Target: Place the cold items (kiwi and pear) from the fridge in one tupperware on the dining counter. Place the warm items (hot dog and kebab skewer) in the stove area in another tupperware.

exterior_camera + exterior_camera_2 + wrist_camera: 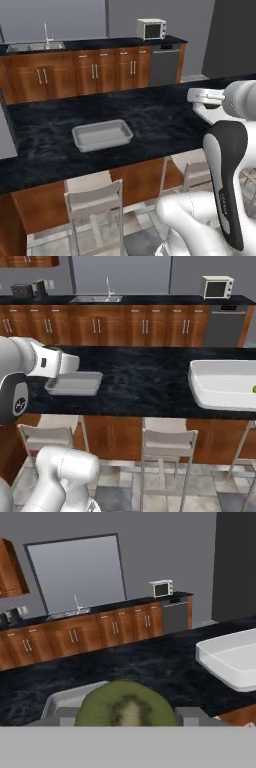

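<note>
Your gripper (pixel 129 721) is pinching the kiwi (pixel 127 707), held near the grey tupperware (pixel 102 135) on the dark counter (pixel 160 120). Release too early or off-centre and I judge the kiwi could roll off beside the tupperware. A second white tupperware (pixel 225 385) sits well apart; cabinets, sink and microwave (pixel 151 28) stand behind

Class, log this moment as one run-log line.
gripper: shut on kiwi | position: beside grey tupperware on dining counter | white tupperware: holds a green fruit

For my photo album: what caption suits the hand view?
Claw carrying a halved kiwi above a grey tupperware on the dark counter.
</note>
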Motion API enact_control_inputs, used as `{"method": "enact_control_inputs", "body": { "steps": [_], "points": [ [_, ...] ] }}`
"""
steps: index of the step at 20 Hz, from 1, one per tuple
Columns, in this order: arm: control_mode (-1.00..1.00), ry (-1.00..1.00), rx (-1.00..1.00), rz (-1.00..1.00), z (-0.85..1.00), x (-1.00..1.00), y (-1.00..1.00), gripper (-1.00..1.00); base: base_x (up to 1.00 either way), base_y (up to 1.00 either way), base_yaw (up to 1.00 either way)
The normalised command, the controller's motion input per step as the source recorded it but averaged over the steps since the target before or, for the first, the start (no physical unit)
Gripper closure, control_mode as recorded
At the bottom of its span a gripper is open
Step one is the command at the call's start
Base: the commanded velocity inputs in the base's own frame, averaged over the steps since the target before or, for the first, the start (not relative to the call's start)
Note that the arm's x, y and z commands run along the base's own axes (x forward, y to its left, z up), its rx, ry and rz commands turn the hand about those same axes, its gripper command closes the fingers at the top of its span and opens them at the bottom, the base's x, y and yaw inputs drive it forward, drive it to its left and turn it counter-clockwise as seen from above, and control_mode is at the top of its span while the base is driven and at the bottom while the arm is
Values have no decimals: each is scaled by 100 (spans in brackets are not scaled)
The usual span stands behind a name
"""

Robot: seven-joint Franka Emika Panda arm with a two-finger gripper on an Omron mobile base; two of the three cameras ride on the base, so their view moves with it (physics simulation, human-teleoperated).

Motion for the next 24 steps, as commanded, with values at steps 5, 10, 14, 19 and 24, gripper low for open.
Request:
{"method": "enact_control_inputs", "body": {
  "steps": [5, 10, 14, 19, 24],
  "points": [
    [100, 0, 0, 0, 0, 0, 0, 100, 10, -100, -5],
    [100, 0, 0, 0, 0, 0, 0, 100, 18, -100, -3],
    [100, 0, 0, 0, 0, 0, 0, 100, 40, -100, -1],
    [100, 0, 0, 0, 0, 0, 0, 100, 75, -84, 4],
    [100, 0, 0, 0, 0, 0, 0, 100, 96, -35, 16]
  ]
}}
